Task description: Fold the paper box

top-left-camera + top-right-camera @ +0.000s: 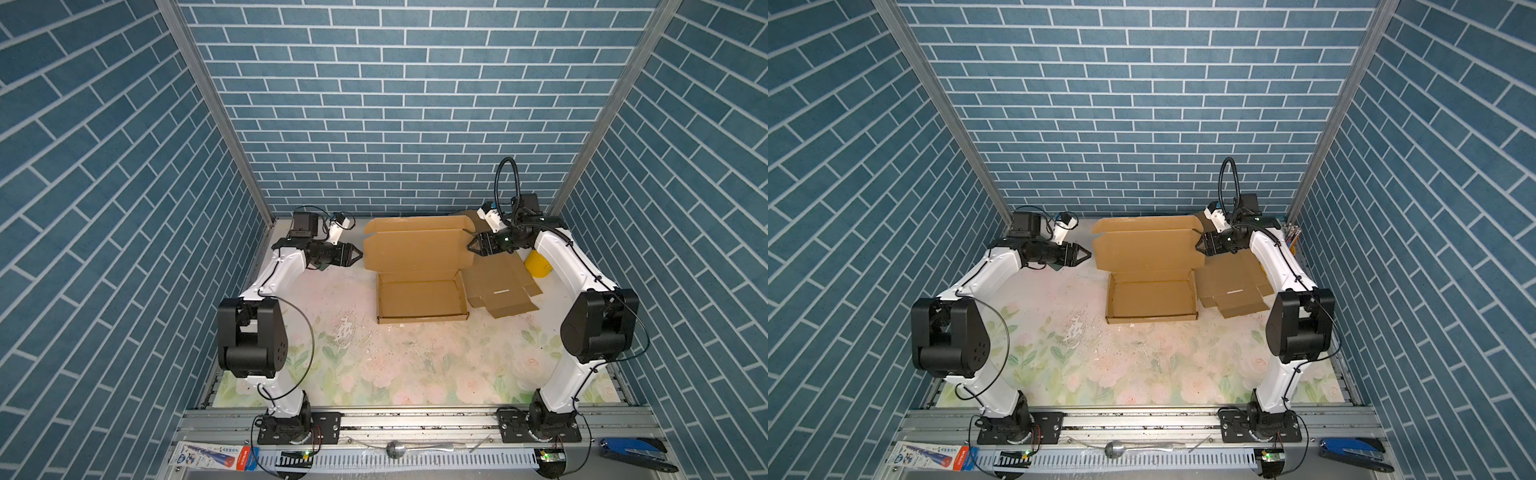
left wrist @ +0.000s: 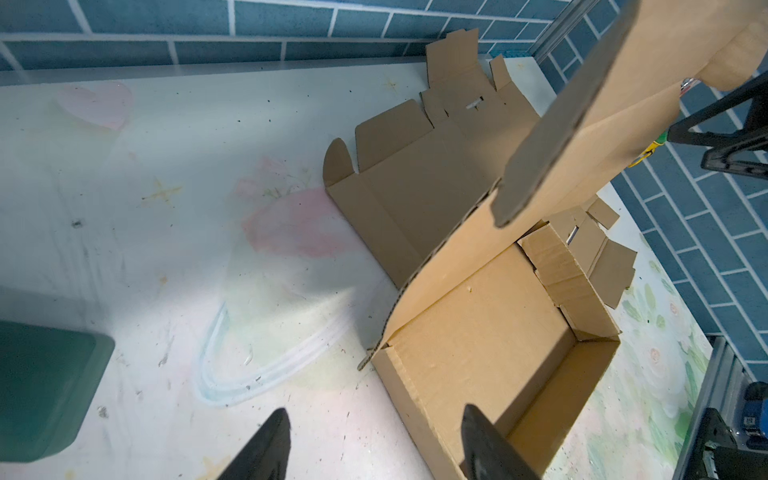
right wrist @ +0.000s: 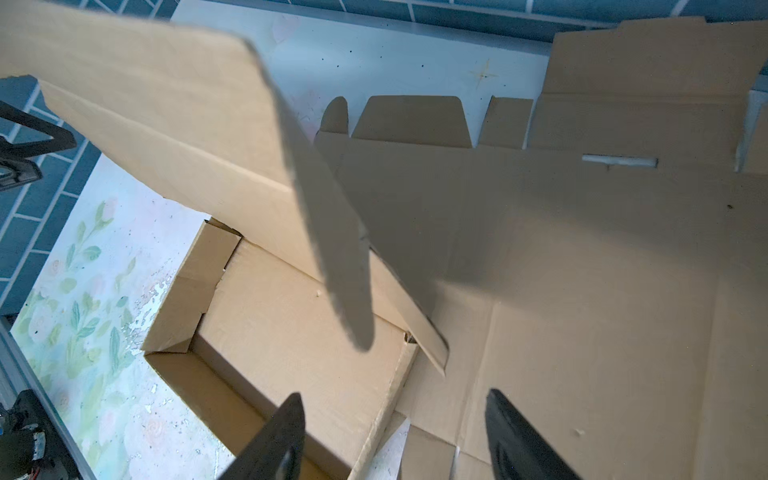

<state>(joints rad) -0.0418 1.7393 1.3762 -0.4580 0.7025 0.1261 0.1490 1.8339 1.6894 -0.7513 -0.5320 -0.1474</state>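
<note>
Evidently lid-closing is in hand: the paper box (image 1: 419, 297) has its lid (image 1: 415, 249) upright between the spread, empty left end effector (image 1: 359, 253) and right end effector (image 1: 471, 248). Next, probably, comes tipping it down.

The paper box (image 1: 419, 297) is tan, the table (image 1: 415, 374) pale floral, the walls (image 1: 395, 104) blue brick-patterned.

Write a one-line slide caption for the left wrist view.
Open left gripper faces the half-folded paper box, lid raised.
</note>
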